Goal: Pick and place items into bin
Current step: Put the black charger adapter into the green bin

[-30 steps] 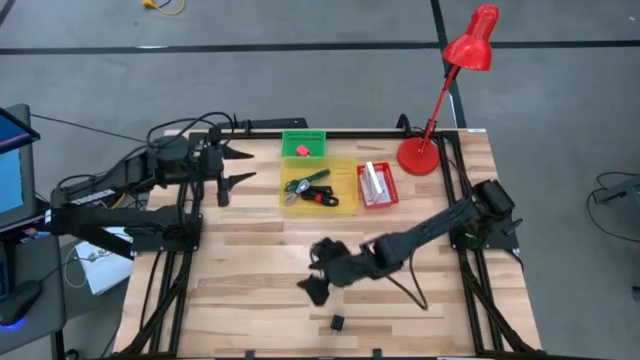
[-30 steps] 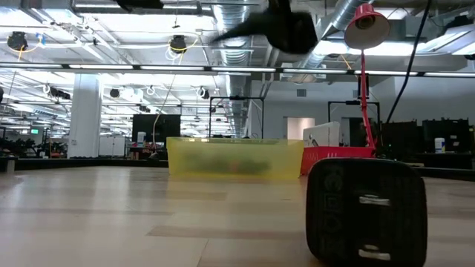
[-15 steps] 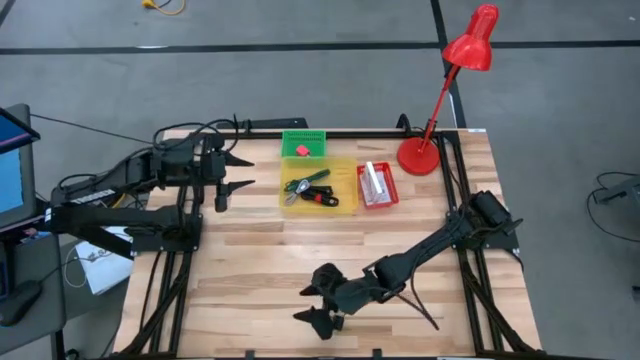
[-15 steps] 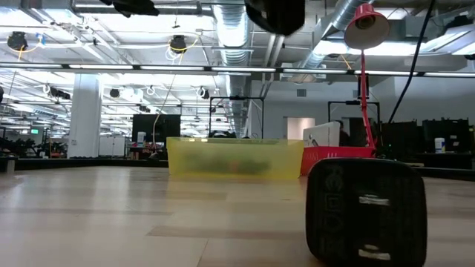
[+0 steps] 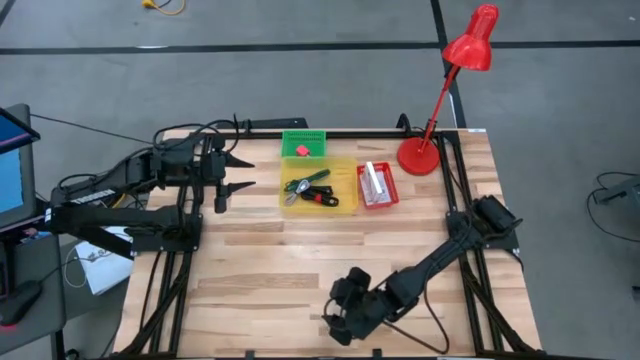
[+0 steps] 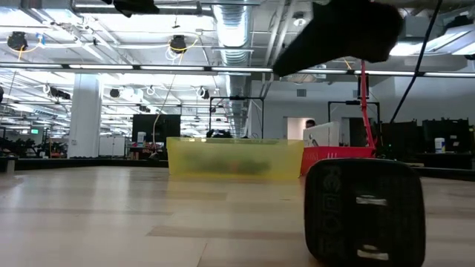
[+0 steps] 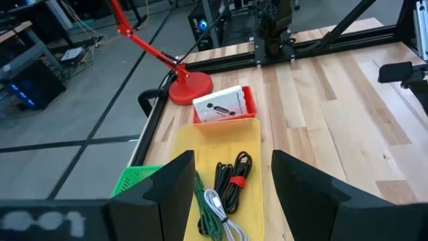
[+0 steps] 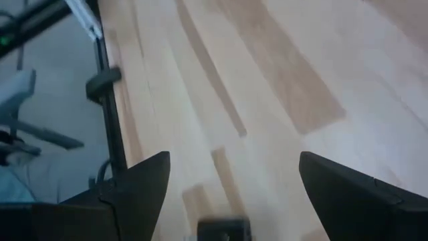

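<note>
right gripper (image 5: 338, 327) hovers spread wide over the small black plug-like block (image 6: 365, 211) on the wooden worktop (image 5: 260, 270); you're at reach-to-pick. next: descend, pinch it. left gripper (image 5: 238, 171) waits parted near the yellow bin (image 5: 349, 168).

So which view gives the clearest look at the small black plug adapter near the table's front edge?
The low view: the black plug adapter stands close up, its metal prongs visible. In the high view the right end effector, open, covers it. The right wrist view catches only its dark top edge. The left wrist view misses it.
</note>
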